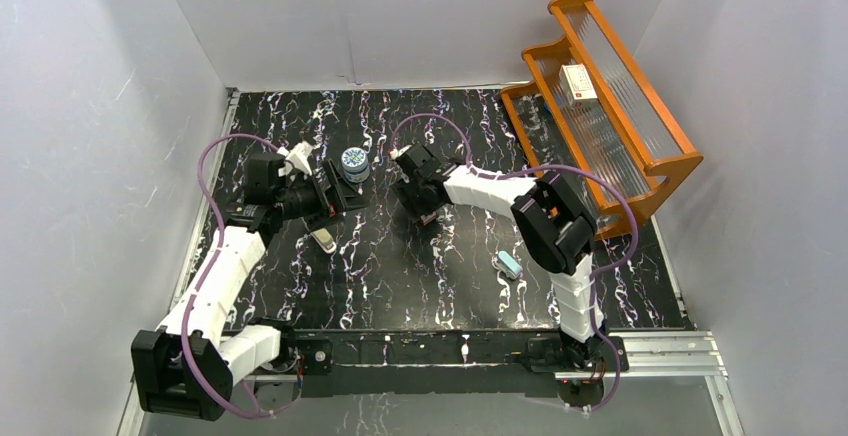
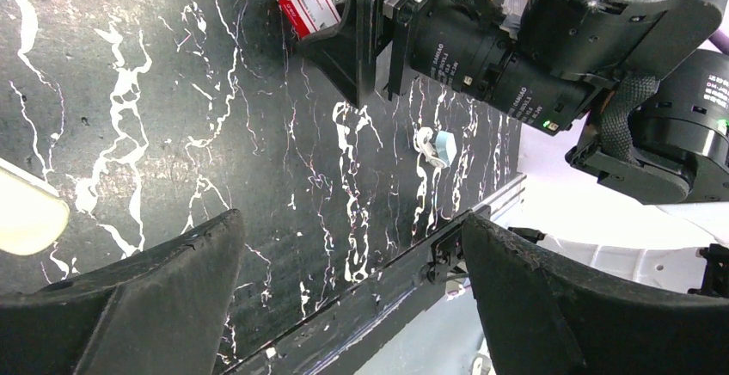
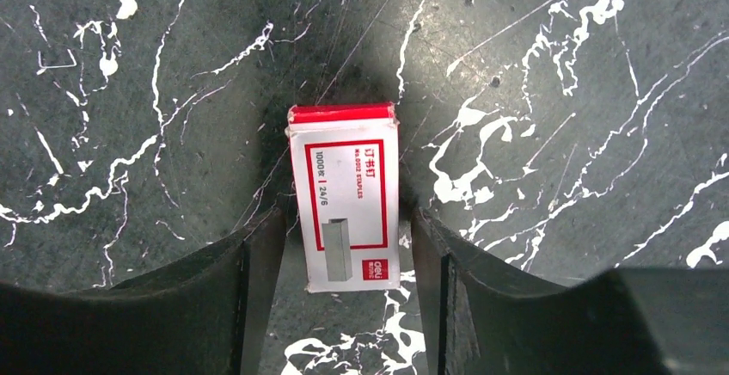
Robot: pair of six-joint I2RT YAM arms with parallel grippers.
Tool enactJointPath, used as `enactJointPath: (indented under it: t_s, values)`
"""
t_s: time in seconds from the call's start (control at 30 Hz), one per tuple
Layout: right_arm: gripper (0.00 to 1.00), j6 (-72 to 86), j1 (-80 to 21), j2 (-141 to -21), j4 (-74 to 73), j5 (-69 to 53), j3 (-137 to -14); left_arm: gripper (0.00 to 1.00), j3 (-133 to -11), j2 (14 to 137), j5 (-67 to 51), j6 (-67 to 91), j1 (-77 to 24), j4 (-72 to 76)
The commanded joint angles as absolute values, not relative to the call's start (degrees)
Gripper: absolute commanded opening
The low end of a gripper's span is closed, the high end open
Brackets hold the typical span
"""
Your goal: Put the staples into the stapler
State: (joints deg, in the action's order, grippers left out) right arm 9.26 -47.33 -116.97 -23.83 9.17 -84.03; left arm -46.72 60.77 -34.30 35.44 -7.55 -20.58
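From above, we see the black, white-veined table (image 1: 420,276) boxed in by white walls (image 1: 100,156) on three sides, with a metal rail (image 1: 660,346) along the near edge. The orange wooden rack (image 1: 640,171), with ribbed clear panels, crowds the far right corner and has a white box (image 1: 578,81) on it. The left gripper (image 1: 346,188) hangs just beside the round blue-and-white tin (image 1: 354,163). The slim cream stapler (image 1: 323,240) lies on the table on the near side of that gripper, held by neither arm. The right gripper (image 1: 428,214) points down at mid-table. A wide bare stretch runs between the stapler and the short light blue stapler (image 1: 510,264) on the right.

Over to the left wrist: its black fingers (image 2: 129,306) stand wide apart, with nothing but marble between them. The stapler's rounded cream end pokes in at the left edge. Across the table, the red-and-white staples box (image 2: 308,1) lies flat at the right gripper's tip.

Right wrist now: the staples box, a small cardboard rectangle with a red border, lies lengthwise between two curved black fingers (image 3: 215,306). The jaws straddle its near half with a thin dark gap on each side, so they are apart and not clamped. Beyond the box we see only open marble.
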Motion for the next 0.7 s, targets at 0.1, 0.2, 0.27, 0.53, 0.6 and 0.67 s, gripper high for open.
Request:
enactJointPath:
  t_s: [0.1, 0.2, 0.27, 0.53, 0.6, 0.67]
  values:
    - [0.54, 4.7, -47.6, -119.0, -22.4, 9.7, -86.2, 0.93, -46.1, 62.1, -38.0, 36.9, -7.1, -19.2]
    - [0.49, 2.7, -47.6, -117.9, -21.3, 8.4, -84.7, 0.91, -45.9, 63.0, -38.4, 37.9, -7.1, -19.2]
    - [0.48, 0.4, -47.6, -116.2, -19.5, 6.1, -82.6, 0.88, -45.6, 63.9, -39.1, 38.6, -7.1, -19.1]
    - [0.47, -11.7, -47.6, -108.0, -12.1, -7.0, -72.0, 0.65, -44.2, 70.6, -42.8, 43.1, -7.6, -17.0]
    - [0.46, -13.3, -47.6, -106.7, -10.8, -9.3, -69.8, 0.62, -43.6, 72.6, -44.2, 44.4, -8.1, -15.2]
    - [0.46, -14.0, -47.6, -105.7, -9.3, -10.8, -67.7, 0.60, -43.0, 75.0, -45.0, 45.7, -9.2, -12.8]
